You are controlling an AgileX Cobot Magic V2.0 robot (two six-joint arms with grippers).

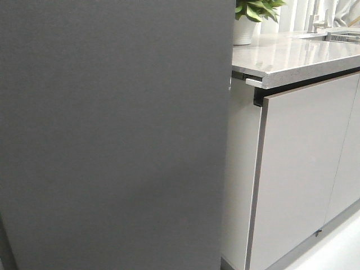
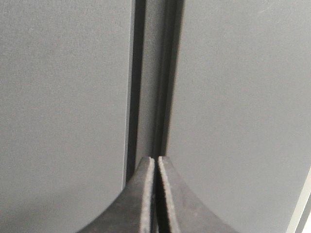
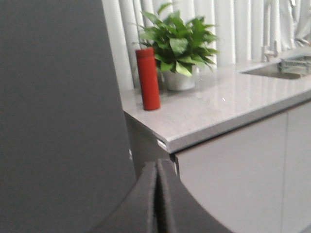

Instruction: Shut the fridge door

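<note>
No readable text, labels, brands or numbers anywhere.

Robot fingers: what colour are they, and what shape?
Both grippers look alike. The left gripper and the right gripper each have two matte dark grey fingers, wide where they start and curving to narrow tips. No cables or markings show, and the arms themselves are out of view.

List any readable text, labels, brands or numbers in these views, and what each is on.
None readable in any view.
fridge door: plain dark grey, no markings.
red bottle: no label visible.
cabinet fronts and countertop: blank.
left gripper and right gripper: no print on the fingers.
</note>
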